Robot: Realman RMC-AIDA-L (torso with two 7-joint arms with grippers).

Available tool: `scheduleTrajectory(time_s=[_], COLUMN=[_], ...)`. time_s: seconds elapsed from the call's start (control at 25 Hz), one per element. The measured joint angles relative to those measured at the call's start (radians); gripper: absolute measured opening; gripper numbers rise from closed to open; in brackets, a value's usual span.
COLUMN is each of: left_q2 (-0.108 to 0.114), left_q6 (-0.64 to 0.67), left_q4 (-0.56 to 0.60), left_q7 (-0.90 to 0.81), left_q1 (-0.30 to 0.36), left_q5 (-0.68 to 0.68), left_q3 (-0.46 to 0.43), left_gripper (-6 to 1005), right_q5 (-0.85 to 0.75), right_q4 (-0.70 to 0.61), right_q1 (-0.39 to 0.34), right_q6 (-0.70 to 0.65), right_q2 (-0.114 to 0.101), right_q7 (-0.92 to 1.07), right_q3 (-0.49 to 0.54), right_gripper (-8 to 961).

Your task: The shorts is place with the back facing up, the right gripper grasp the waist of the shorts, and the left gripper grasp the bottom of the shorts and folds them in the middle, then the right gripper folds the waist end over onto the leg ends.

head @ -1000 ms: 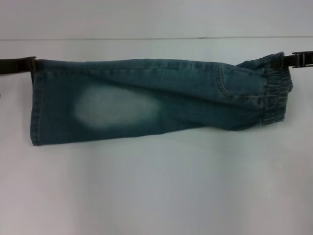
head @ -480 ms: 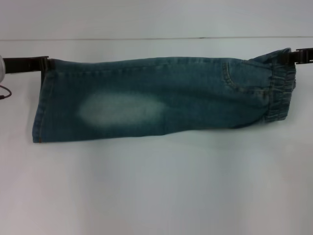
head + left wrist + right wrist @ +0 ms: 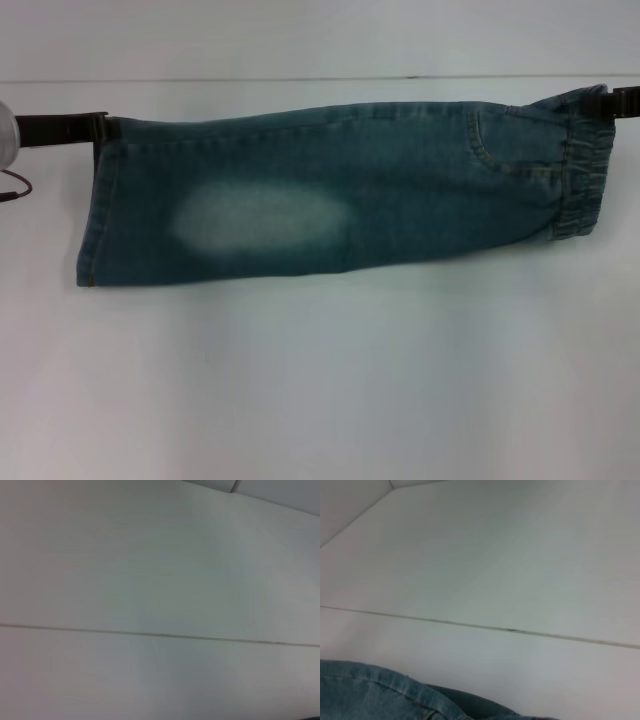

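Head view: the shorts (image 3: 330, 190), blue denim, are folded lengthwise into one long band and stretched across the white table (image 3: 320, 380), towards its far side. The leg hems lie at the left end, the elastic waistband (image 3: 580, 170) at the right end. A pale, faded patch (image 3: 262, 218) shows on the left half of the band, and a pocket seam (image 3: 490, 150) curves just short of the waistband. The left gripper (image 3: 100, 128) reaches in from the left edge as a dark bar, its tip meeting the far corner of the leg hems; it appears clamped on that corner, the denim being drawn up to it. The right gripper (image 3: 606, 101) enters at the right edge and meets the far corner of the waistband, where the fabric is pulled up to a point; it appears closed on the cloth. The near edge of the band hangs slack, sloping down towards the left end.

Left wrist view: only the white table surface (image 3: 160, 680) and a thin seam line (image 3: 160, 635) across it. No fingers or denim are visible.

Right wrist view: white table, a seam line (image 3: 510, 629), and a fold of denim (image 3: 380, 692) with stitched edging at the frame edge. The gripper's own fingers are not visible here.
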Motion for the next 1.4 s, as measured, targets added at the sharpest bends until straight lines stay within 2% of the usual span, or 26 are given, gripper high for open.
scheduleTrajectory(time_s=[0.4, 0.48, 0.56, 0.64, 0.8, 0.88, 1.0, 1.2, 1.24, 1.32, 1.4], left_q2=[-0.007, -0.019, -0.038, -0.061, -0.072, -0.073, -0.074, -0.085, -0.089, -0.092, -0.093], left_q6=[0.005, 0.003, -0.009, -0.027, -0.041, -0.043, -0.051, -0.090, -0.101, -0.111, -0.099], left_q4=[0.006, 0.016, 0.039, 0.072, 0.093, 0.093, 0.094, 0.108, 0.115, 0.124, 0.128], left_q7=[0.001, 0.005, 0.006, 0.007, 0.006, 0.003, 0.003, 0.003, 0.002, 0.001, 0.002], left_q1=[-0.003, -0.003, 0.003, 0.012, 0.021, 0.021, 0.021, 0.024, 0.026, 0.030, 0.032], left_q5=[-0.011, -0.012, -0.010, -0.006, -0.004, -0.004, -0.004, -0.003, -0.004, -0.008, -0.013], left_q3=[0.041, 0.047, 0.050, 0.052, 0.053, 0.053, 0.053, 0.053, 0.053, 0.053, 0.053], left_gripper=[16, 16, 16, 57, 140, 221, 343, 543, 583, 807, 831], right_q5=[0.000, 0.000, 0.000, 0.000, 0.000, 0.000, -0.001, -0.001, -0.001, -0.001, 0.011], right_q4=[0.000, 0.000, 0.001, 0.001, 0.001, -0.004, -0.011, -0.014, -0.019, -0.032, -0.052], right_q1=[0.001, 0.001, 0.001, 0.001, 0.002, -0.001, -0.003, -0.001, -0.002, -0.011, -0.029], right_q6=[0.015, 0.015, 0.015, 0.018, 0.039, 0.052, 0.066, 0.071, 0.072, 0.072, 0.065], right_q2=[0.004, 0.006, 0.007, 0.008, 0.010, 0.012, 0.016, 0.021, 0.024, 0.034, 0.046], right_q7=[0.000, 0.000, 0.004, 0.008, 0.017, 0.022, 0.023, 0.014, 0.013, 0.012, 0.013], right_q3=[-0.006, -0.008, -0.014, -0.024, -0.040, -0.044, -0.044, -0.045, -0.045, -0.043, -0.037], right_gripper=[73, 86, 98, 110, 255, 328, 553, 794, 806, 831, 856])
